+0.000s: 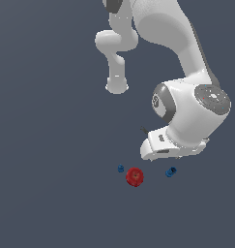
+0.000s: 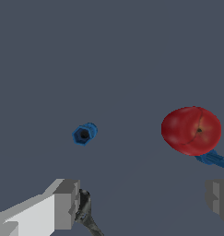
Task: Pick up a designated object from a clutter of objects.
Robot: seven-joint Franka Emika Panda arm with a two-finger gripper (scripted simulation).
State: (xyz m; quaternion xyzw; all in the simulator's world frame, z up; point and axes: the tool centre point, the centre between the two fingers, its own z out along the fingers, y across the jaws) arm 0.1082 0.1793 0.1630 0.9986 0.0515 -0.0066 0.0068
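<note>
The designated object (image 1: 170, 172) is a tiny bright blue knobbly piece lying at the exterior view's right of the clutter. In the wrist view the designated object (image 2: 84, 134) shows a dark hex hole. My gripper (image 2: 141, 200) is open, with nothing between its fingers (image 2: 62, 203). In the exterior view the gripper (image 1: 174, 154) hangs just above the blue piece, its fingertips hidden by the white hand. The red ball-like thing (image 1: 135, 177) (image 2: 191, 130) lies beside it.
A smaller blue dot-like piece (image 1: 120, 168) sits on the far side of the red thing; a blue piece (image 2: 215, 159) peeks from behind it in the wrist view. A thin black wrench (image 2: 87, 213) (image 1: 144, 130) lies by one finger.
</note>
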